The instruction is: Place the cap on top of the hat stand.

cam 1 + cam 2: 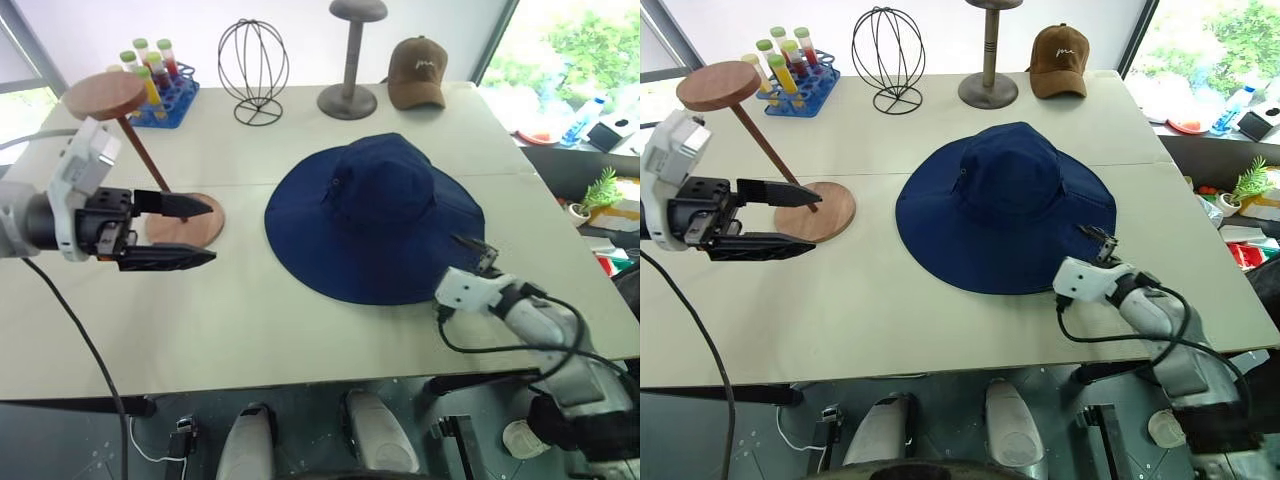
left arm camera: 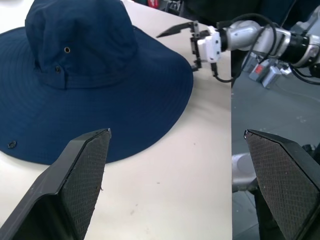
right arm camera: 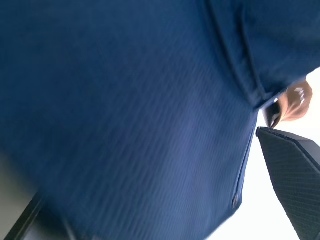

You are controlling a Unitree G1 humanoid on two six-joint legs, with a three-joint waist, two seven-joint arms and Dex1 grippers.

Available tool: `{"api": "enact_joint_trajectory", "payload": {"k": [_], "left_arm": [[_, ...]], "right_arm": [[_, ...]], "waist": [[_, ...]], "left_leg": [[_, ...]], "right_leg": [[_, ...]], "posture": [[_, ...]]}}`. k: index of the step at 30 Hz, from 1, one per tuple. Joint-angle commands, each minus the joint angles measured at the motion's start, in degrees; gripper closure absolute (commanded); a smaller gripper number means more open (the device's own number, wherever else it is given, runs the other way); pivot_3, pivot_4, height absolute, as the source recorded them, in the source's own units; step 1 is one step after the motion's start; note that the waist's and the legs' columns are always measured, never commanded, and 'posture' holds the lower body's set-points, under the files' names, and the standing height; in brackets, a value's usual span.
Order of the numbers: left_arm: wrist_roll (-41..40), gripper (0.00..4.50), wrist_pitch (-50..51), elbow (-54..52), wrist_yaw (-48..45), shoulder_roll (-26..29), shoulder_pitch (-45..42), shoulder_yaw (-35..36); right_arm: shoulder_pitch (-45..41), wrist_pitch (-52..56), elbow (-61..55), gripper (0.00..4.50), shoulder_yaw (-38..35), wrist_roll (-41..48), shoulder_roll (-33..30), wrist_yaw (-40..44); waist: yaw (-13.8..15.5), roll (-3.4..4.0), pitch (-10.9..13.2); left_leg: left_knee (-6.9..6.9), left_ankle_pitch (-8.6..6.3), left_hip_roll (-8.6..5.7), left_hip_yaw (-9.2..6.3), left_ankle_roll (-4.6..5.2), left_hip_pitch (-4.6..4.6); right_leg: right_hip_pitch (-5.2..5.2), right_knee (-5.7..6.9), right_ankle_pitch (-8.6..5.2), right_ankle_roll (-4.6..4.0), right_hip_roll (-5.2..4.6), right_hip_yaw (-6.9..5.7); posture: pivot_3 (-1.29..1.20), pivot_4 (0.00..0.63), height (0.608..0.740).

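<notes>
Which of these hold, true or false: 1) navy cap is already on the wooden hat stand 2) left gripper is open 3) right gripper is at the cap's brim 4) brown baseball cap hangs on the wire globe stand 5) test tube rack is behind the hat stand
1) False. The navy cap lies flat on the table; the hat stand has a bare disc top.
2) True. The left gripper is open and holds nothing.
3) True. The right gripper is at the brim's near right edge.
4) False. The brown baseball cap sits on the table; the wire globe stand is bare.
5) True. The test tube rack stands behind it.
</notes>
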Motion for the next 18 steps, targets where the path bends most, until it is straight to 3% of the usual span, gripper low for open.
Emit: {"api": "enact_joint_trajectory", "payload": {"k": [1,4,7,14,18], "left_arm": [[-0.8,0.00,0.5,-1.8,0.9,0.8,0.4,3.6],[-1.2,0.00,1.2,-2.6,1.6,0.8,1.3,4.8],[-1.4,0.00,1.7,-3.1,2.1,0.9,2.1,6.0],[-1.8,0.00,2.5,-4.1,3.1,0.7,3.9,8.4],[-2.3,0.00,2.7,-4.5,4.0,0.5,4.9,9.5]], "right_arm": [[-2.1,-1.9,5.2,0.05,3.4,-1.6,0.9,-2.0],[-4.1,-3.4,7.6,0.05,4.4,-0.5,1.2,-2.4],[-4.5,-4.8,8.2,0.86,4.6,1.3,1.2,-1.9],[-4.3,-4.8,7.8,4.47,4.3,4.7,0.7,-0.3],[-3.9,-2.1,5.9,4.47,2.8,11.9,1.6,4.2]], "waist": [[0.0,-0.02,0.0],[0.0,-0.03,0.0],[0.0,-0.04,0.0],[0.2,0.01,0.0],[0.2,0.05,0.0]], "left_leg": [[0.00,0.00,0.00,-0.01,0.00,0.00],[0.01,0.00,0.01,-0.01,0.00,0.01],[0.01,0.00,0.01,-0.02,0.01,0.02],[0.01,0.00,0.01,-0.02,0.01,-0.02],[0.00,-0.01,0.01,-0.06,0.02,-0.04]], "right_leg": [[0.00,0.00,0.00,0.00,0.00,0.00],[0.02,0.01,0.00,0.00,0.01,0.00],[0.03,0.01,0.00,0.01,0.02,0.00],[0.01,0.02,0.01,0.01,0.01,0.00],[0.01,0.01,0.00,0.02,0.02,-0.02]], "posture": [[0.00,0.150,0.740],[0.00,0.150,0.740],[0.00,0.150,0.740],[0.00,0.150,0.740],[0.00,0.150,0.740]]}}
